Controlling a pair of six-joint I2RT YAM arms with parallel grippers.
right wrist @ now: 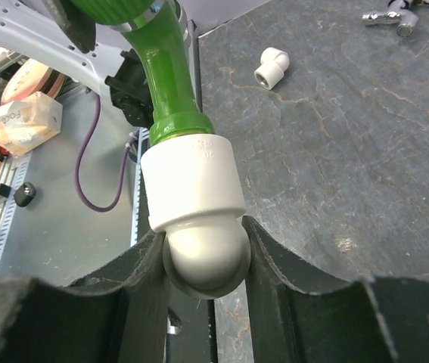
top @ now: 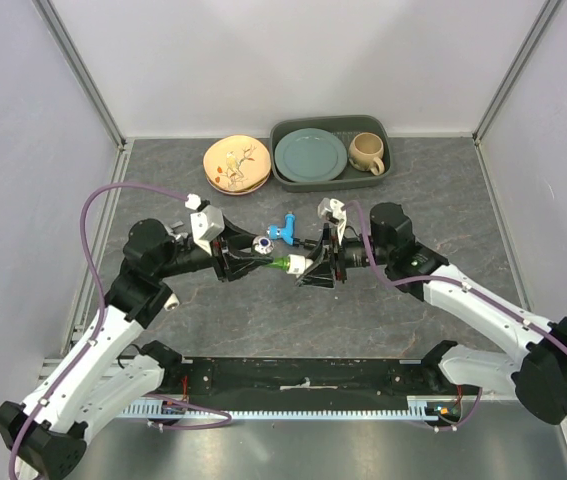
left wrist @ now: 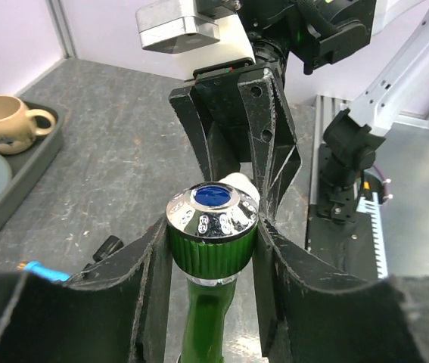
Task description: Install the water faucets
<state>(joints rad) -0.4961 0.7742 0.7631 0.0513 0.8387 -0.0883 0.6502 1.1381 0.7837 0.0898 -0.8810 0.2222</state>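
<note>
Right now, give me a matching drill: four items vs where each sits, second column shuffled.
1. green faucet
2. fitted elbow
3. blue faucet
4. mug

A. in the tray
B. clamped in the left gripper
C. loose on the table
D. clamped in the right gripper

Pairs: 1-B, 2-D, 3-C, 4-A
</note>
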